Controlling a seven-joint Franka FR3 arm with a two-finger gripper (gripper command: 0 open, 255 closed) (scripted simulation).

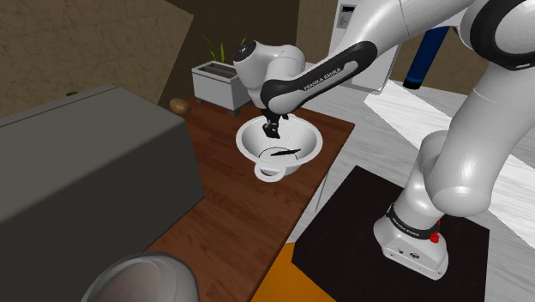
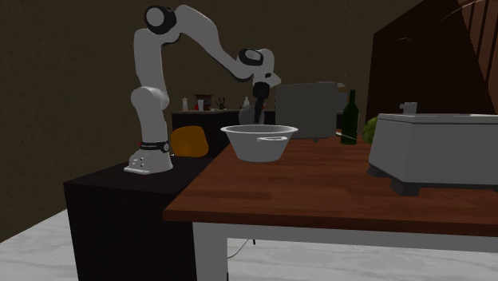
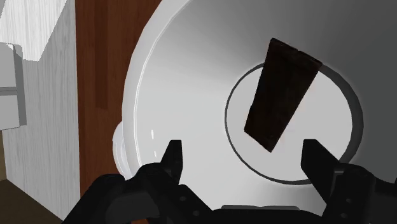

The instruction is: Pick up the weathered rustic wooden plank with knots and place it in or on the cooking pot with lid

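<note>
A dark brown plank lies loose inside the white cooking pot, leaning from its flat bottom up its inner wall. My gripper hangs just above the pot, open, with both black fingers well apart and nothing between them. In the shoulder view the gripper points down over the pot, and the plank shows as a thin dark sliver inside. The second exterior view has the gripper above the pot's far rim. No lid is on the pot.
The pot stands on a brown wooden table near its edge. A big grey box takes up the shoulder view's left. A grey appliance stands behind the pot. A green bottle and a grey appliance stand at the second exterior view's right.
</note>
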